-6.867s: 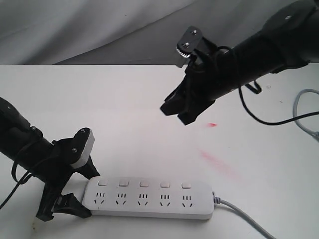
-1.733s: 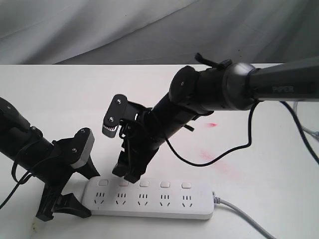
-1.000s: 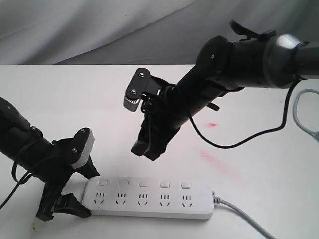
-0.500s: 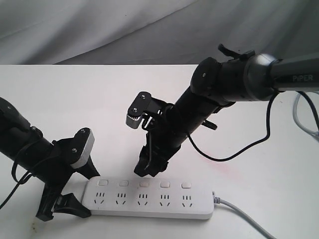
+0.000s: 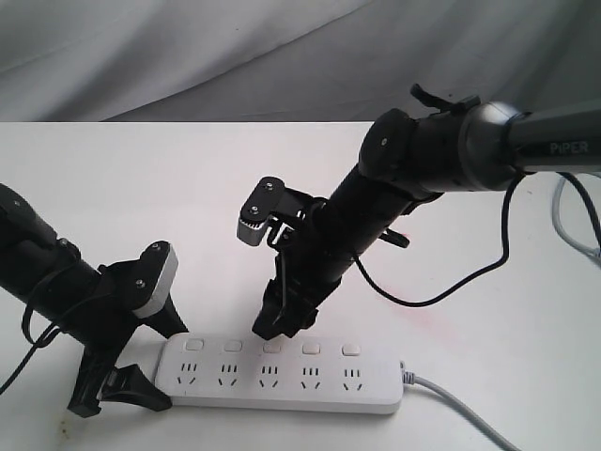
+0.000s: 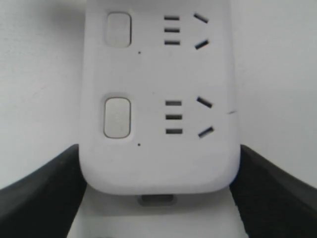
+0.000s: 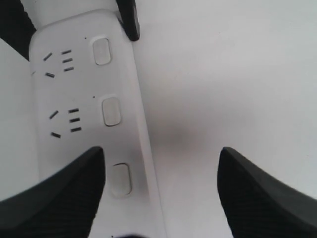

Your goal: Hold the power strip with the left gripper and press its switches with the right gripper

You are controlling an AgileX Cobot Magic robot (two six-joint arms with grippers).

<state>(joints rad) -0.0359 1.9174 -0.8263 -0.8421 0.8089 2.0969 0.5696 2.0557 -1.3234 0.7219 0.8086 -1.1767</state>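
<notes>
Power strip (image 5: 282, 376), a long flat white plastic bar with rounded corners, lies clamped across its short end by my left gripper (image 5: 165, 365). It looks rigid, light and slick-sided, so that end hold suits it. Just beyond, my right gripper (image 5: 280, 322) hovers spread wide and empty above the small rounded-square white switches (image 5: 271, 348).

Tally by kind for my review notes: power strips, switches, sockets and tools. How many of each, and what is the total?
power strip: 1
switches: 5
sockets: 5
tools: 2 (left tool, right tool)
Total: 13
</notes>
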